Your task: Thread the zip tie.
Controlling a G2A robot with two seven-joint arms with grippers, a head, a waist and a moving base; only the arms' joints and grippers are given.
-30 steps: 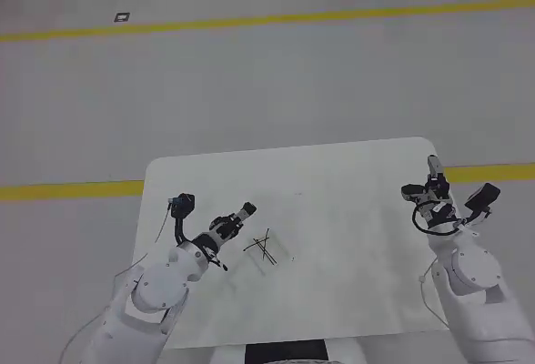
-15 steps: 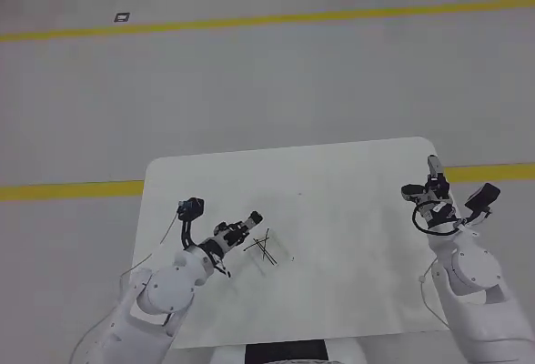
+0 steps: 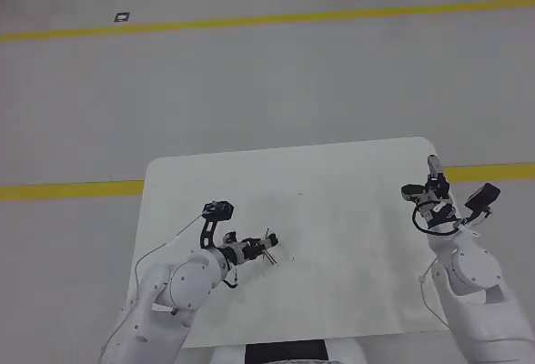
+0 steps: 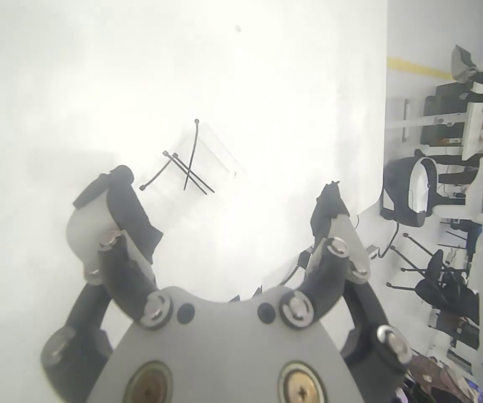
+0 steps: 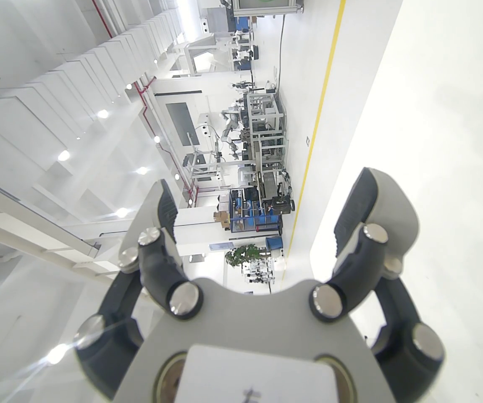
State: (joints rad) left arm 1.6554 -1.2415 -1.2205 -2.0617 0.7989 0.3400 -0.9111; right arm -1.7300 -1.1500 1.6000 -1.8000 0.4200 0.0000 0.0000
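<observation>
Zip ties point(image 4: 189, 157), a few thin black plastic straps with small square heads, lie crossed over one another in a loose heap a little left of the middle of the white rounded-corner table point(image 3: 340, 173), about halfway between its front and back edges. None of them is looped or threaded. Under them the left wrist view shows the faint outline of a flat clear plastic sheet or bag point(image 4: 224, 157), on which most of the heap rests. The left gripper point(image 4: 224, 184), with grey metal fingers tipped in black pads, is still well above the table, over the heap. Its jaws stand wide apart with nothing between them, and in its own wrist view the straps lie just beyond the fingertips, inside the span of the two fingers and apart from both. From above, the tip of this gripper covers part of the heap, but it touches no strap. Farther off, at the right edge of the table, the right gripper point(image 5: 264, 182) is held above the surface, well apart from the straps, pointing away from the robot toward the open hall. Its jaws too are spread wide and hold nothing. Beyond the table the pale grey floor carries a yellow painted stripe point(image 3: 58, 191) level with the table's far half, and farther still a second yellow stripe point(image 3: 249, 20) with a small dark square marker point(image 3: 122, 16) beside it.
</observation>
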